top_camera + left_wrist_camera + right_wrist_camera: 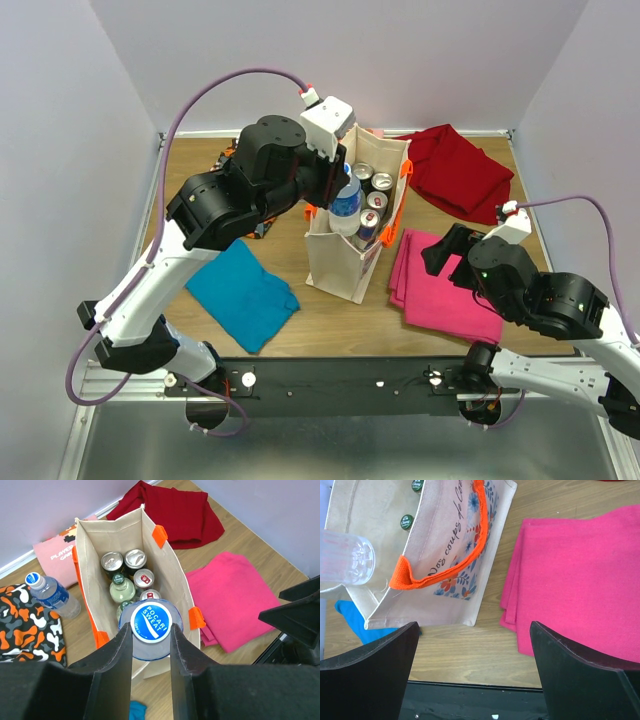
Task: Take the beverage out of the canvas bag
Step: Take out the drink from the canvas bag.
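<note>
Fingers (117, 665) of left gripper (150, 630) are clamped on blue-capped plastic bottle (346, 203) over beige canvas bag (90, 570); right gripper (474, 625) is held wide.

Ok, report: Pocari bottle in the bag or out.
Partway out: the left gripper holds the bottle raised above the cans at the canvas bag's mouth; base clearance unclear.

The top view looks steeply down from high up; both wrist views look down closely on the canvas bag (92, 555).

Prob. robot lab cell, plain walls (400, 60) boxing wood tabletop (340, 320), black mounting bar (330, 385)
</note>
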`<state>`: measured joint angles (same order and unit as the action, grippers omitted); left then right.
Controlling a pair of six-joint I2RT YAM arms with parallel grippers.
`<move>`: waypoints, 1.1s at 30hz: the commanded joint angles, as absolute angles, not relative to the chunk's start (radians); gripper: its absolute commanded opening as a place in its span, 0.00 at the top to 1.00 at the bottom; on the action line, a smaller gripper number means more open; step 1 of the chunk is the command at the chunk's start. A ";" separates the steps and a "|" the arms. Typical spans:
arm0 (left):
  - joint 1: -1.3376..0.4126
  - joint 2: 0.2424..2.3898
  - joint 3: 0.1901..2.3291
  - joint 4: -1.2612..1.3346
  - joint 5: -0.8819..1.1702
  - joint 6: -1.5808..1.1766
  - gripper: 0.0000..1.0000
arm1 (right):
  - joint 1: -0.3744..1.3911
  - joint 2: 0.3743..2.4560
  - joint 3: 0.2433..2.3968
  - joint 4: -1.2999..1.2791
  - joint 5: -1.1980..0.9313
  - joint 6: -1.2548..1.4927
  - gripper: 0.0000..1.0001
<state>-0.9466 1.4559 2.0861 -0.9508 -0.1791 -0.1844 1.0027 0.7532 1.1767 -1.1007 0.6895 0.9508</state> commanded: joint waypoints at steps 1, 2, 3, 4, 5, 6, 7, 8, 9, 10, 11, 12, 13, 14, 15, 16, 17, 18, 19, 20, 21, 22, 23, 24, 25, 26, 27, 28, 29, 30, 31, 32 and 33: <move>-0.953 1.414 2.155 -0.833 -0.229 -0.155 1.00 | 1.011 0.744 1.161 -1.094 0.684 0.969 0.00; -0.953 1.414 2.157 -0.834 -0.233 -0.155 1.00 | 1.009 0.744 1.160 -1.092 0.683 0.969 0.00; -0.953 1.416 2.163 -0.838 -0.233 -0.152 1.00 | 1.011 0.745 1.160 -1.089 0.683 0.969 0.00; -0.951 1.416 2.163 -0.838 -0.235 -0.150 1.00 | 1.011 0.747 1.161 -1.091 0.680 0.969 0.00; -0.953 1.416 2.164 -0.839 -0.241 -0.149 1.00 | 1.011 0.749 1.163 -1.089 0.680 0.969 0.00; -0.953 1.416 2.167 -0.839 -0.242 -0.147 1.00 | 1.011 0.750 1.163 -1.091 0.680 0.968 0.00; -0.953 1.416 2.169 -0.839 -0.248 -0.147 1.00 | 1.011 0.750 1.164 -1.092 0.681 0.969 0.00; -0.953 1.413 2.169 -0.836 -0.253 -0.147 1.00 | 1.009 0.750 1.164 -1.094 0.680 0.969 0.00; -0.953 1.410 2.168 -0.830 -0.265 -0.149 1.00 | 1.009 0.750 1.163 -1.095 0.680 0.969 0.00; -0.953 1.405 2.164 -0.824 -0.268 -0.150 1.00 | 1.011 0.749 1.161 -1.095 0.680 0.971 0.00; -0.953 1.402 2.161 -0.816 -0.271 -0.149 1.00 | 1.011 0.747 1.160 -1.097 0.681 0.971 0.00; -0.953 1.401 2.164 -0.808 -0.284 -0.146 1.00 | 1.009 0.746 1.158 -1.097 0.681 0.973 0.00; -0.951 1.402 2.166 -0.807 -0.288 -0.146 1.00 | 1.011 0.742 1.157 -1.095 0.683 0.973 0.00; -0.953 1.402 2.169 -0.807 -0.294 -0.143 1.00 | 1.011 0.739 1.154 -1.095 0.681 0.974 0.00; -0.953 1.404 2.178 -0.805 -0.301 -0.140 1.00 | 1.011 0.741 1.152 -1.097 0.684 0.974 0.00; -0.953 1.404 2.183 -0.805 -0.313 -0.137 1.00 | 1.009 0.739 1.151 -1.097 0.683 0.976 0.00; -0.953 1.404 2.187 -0.802 -0.313 -0.135 1.00 | 1.009 0.736 1.149 -1.097 0.683 0.977 0.00; -0.953 1.404 2.194 -0.796 -0.314 -0.132 1.00 | 1.009 0.738 1.149 -1.097 0.684 0.977 0.00; -0.953 1.402 2.197 -0.792 -0.318 -0.132 1.00 | 1.011 0.735 1.146 -1.097 0.686 0.979 0.00; -0.953 1.402 2.197 -0.785 -0.318 -0.129 1.00 | 1.009 0.733 1.143 -1.097 0.684 0.979 0.00; -0.953 1.399 2.200 -0.773 -0.318 -0.127 1.00 | 1.009 0.732 1.140 -1.097 0.684 0.980 0.00; -0.951 1.399 2.200 -0.767 -0.318 -0.127 1.00 | 1.011 0.732 1.141 -1.097 0.686 0.982 0.00; -0.953 1.397 2.200 -0.761 -0.327 -0.126 1.00 | 1.009 0.732 1.140 -1.097 0.686 0.983 0.00; -0.953 1.399 2.204 -0.755 -0.340 -0.124 1.00 | 1.011 0.730 1.138 -1.098 0.683 0.983 0.00; -0.953 1.405 2.213 -0.758 -0.359 -0.123 1.00 | 1.011 0.732 1.138 -1.097 0.683 0.986 0.00; -0.953 1.410 2.221 -0.761 -0.408 -0.124 1.00 | 1.011 0.732 1.140 -1.100 0.683 0.986 0.00; -0.953 1.413 2.227 -0.765 -0.426 -0.126 1.00 | 1.009 0.730 1.140 -1.100 0.684 0.986 0.00; -0.953 1.408 2.227 -0.761 -0.448 -0.123 1.00 | 1.011 0.730 1.140 -1.101 0.684 0.986 0.00; -0.953 1.402 2.220 -0.755 -0.466 -0.120 1.00 | 1.011 0.732 1.141 -1.103 0.683 0.986 0.00; -0.953 1.393 2.211 -0.729 -0.498 -0.112 1.00 | 1.009 0.729 1.143 -1.104 0.683 0.986 0.00; -0.953 1.376 2.188 -0.715 -0.511 -0.107 1.00 | 1.009 0.729 1.141 -1.106 0.684 0.986 0.00; -0.953 1.365 2.178 -0.701 -0.521 -0.100 1.00 | 1.011 0.729 1.141 -1.108 0.686 0.986 0.00; -0.953 1.358 2.171 -0.680 -0.541 -0.088 1.00 | 1.009 0.729 1.143 -1.108 0.686 0.986 0.00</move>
<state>-0.9493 1.4448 2.1632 -0.9089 -0.3954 -0.1352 1.0027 0.7387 1.1534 -1.1011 0.6819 0.9680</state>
